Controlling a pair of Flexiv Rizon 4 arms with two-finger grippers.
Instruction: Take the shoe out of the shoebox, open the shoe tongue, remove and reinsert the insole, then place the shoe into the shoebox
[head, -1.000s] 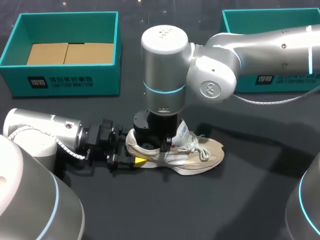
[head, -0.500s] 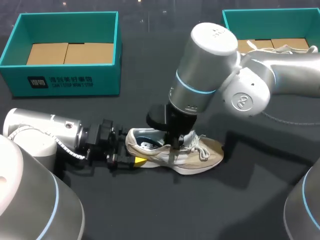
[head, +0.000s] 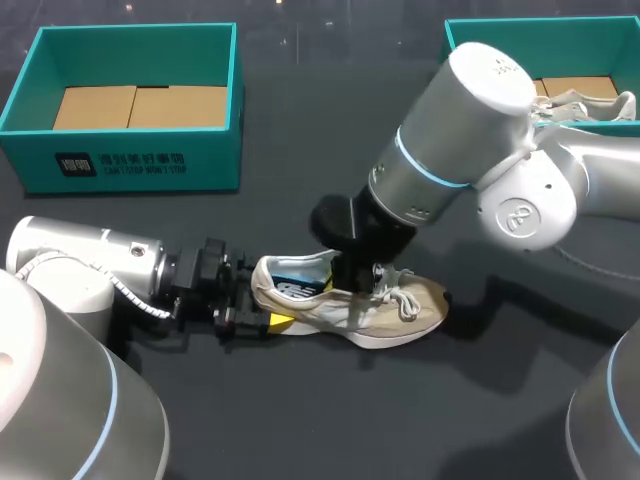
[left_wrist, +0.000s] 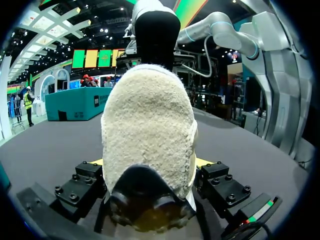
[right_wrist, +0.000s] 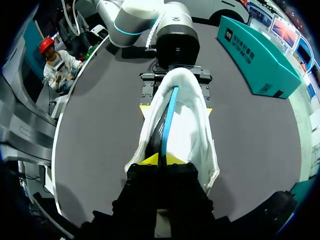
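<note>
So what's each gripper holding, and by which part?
The left gripper clamps the shoe by its heel; the right gripper pinches the insole by its blue edge.

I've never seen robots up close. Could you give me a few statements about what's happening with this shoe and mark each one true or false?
1. The shoe lies on the table, not in a box. True.
2. The left claw holds the shoe by its toe. False: it clamps the heel.
3. The right claw pinches the blue-edged insole at the shoe's opening. True.
4. The left teal box has a shoe in it. False: only its cardboard floor shows.
</note>
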